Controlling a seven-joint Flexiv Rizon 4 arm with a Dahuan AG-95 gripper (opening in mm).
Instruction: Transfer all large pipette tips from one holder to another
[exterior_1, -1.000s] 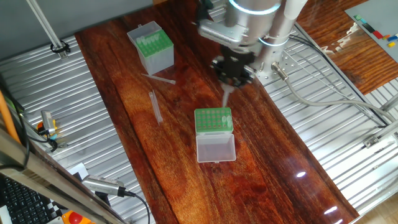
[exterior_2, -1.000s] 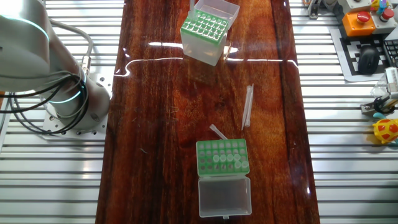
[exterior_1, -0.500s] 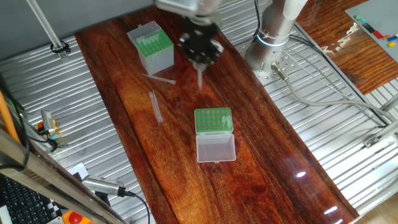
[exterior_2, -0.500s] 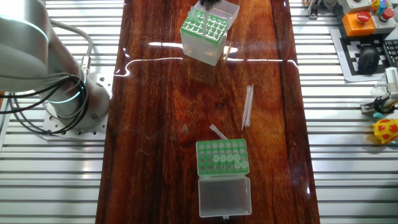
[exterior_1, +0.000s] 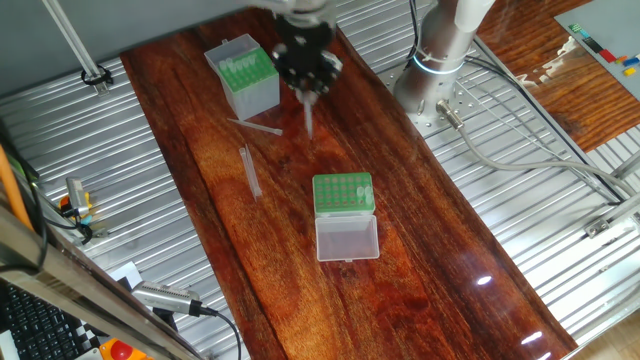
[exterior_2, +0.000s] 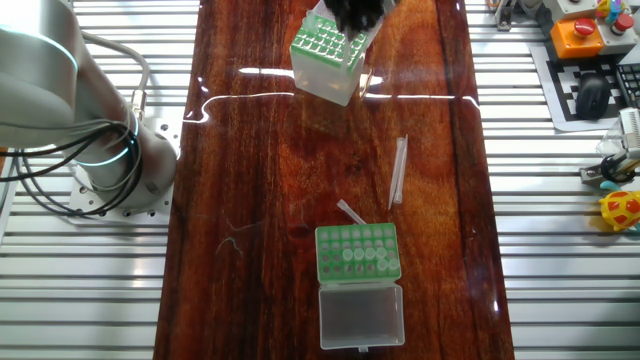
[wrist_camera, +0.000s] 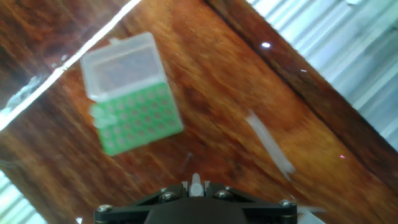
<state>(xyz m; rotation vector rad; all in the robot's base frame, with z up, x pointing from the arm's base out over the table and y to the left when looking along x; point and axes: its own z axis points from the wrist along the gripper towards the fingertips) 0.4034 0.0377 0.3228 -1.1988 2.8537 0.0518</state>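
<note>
One fixed view: mid-carry, claw (exterior_1: 308, 88) closed on a pipette tip (exterior_1: 309, 115) hanging beside the tall whitish box (exterior_1: 243, 76), well away from the low green rack (exterior_1: 343, 193); next, probably lining up over a free hole and lowering.

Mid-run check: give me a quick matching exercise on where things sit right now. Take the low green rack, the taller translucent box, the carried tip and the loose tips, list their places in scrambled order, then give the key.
Things:
1. low green rack
2. taller translucent box
3. carried tip
4. loose tips

Places or states:
A. lying flat on the wooden table
B. hanging point-down from the gripper, above the table
C. clear lid folded open and flat beside it
D. at the far end of the table, next to the gripper

Pairs: 1-C, 2-D, 3-B, 4-A
</note>
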